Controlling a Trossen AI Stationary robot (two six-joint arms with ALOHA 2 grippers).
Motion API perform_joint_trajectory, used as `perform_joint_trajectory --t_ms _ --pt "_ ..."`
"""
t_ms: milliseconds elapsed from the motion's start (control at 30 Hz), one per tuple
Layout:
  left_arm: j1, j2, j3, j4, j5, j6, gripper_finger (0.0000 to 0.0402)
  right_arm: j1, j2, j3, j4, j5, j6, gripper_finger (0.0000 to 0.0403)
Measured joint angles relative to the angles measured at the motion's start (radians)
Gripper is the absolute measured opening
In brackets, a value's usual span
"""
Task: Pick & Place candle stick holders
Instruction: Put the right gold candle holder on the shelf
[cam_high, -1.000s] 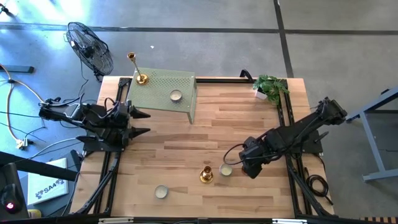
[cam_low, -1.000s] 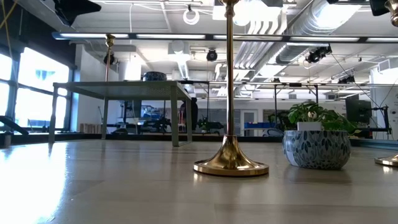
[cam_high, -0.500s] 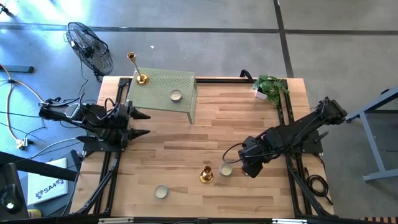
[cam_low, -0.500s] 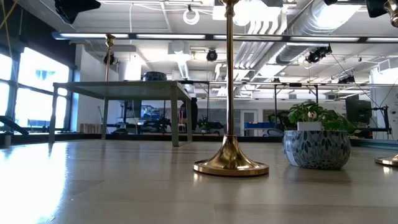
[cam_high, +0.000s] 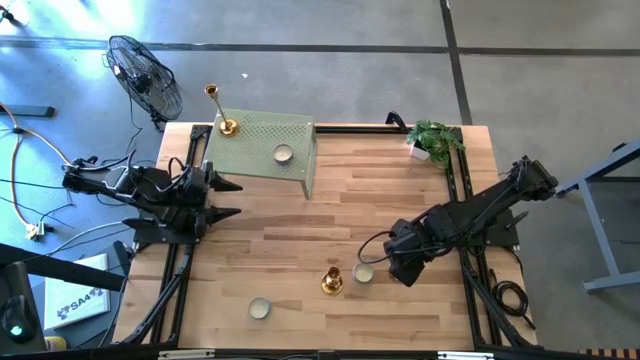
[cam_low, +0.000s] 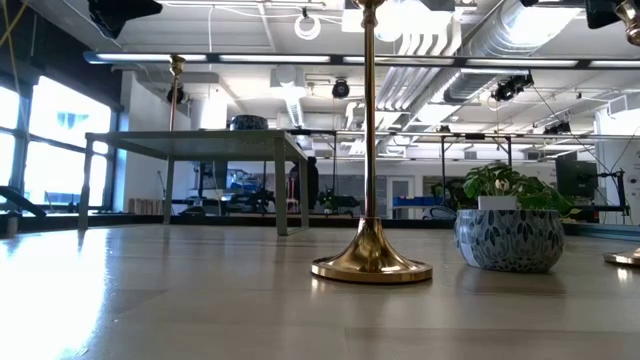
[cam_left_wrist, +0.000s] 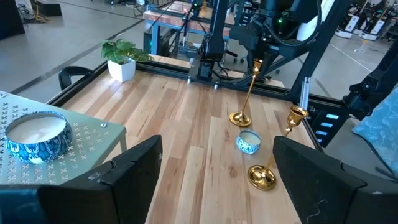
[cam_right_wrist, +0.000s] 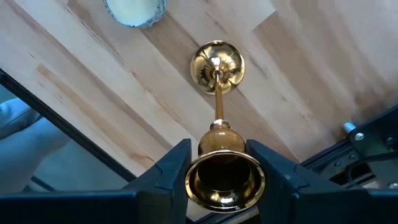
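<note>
Seen from above, the wooden table (cam_high: 300, 215) carries a green perforated riser (cam_high: 255, 150) at 11 o'clock. The left gripper (cam_high: 228, 198) waits at 9 o'clock with its fingers apart. The right gripper (cam_right_wrist: 219, 149) hangs over 4 o'clock, fingers clamped on either side of the cup of an upright candle stick holder (cam_right_wrist: 219, 134). A potted plant (cam_high: 434, 138) sits at 1 o'clock. A tall holder (cam_high: 220, 110) stands on the riser's far corner at 11 o'clock. A third holder (cam_high: 331, 281) stands free at 6 o'clock, just beside a small candle tin (cam_high: 363, 272).
</note>
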Motion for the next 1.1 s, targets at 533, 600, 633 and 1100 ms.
perform_joint_trajectory --t_ms 533,600,633,1100 --pt "0.0 0.298 0.108 0.34 -0.103 0.24 0.0301 -0.052 -0.001 0.492 -0.188 0.274 -0.111 0.0127" --pt "0.0 0.342 0.17 0.316 -0.119 0.24 0.0301 -0.077 -0.001 0.524 -0.192 0.301 -0.146 0.0127" --pt "0.0 0.369 0.204 0.303 -0.126 0.24 0.0301 -0.089 -0.001 0.537 -0.198 0.312 -0.163 0.0127" --pt "0.002 0.861 0.937 -0.325 -0.153 0.169 0.0301 -0.212 0.009 0.562 0.216 0.347 -0.612 0.0127"
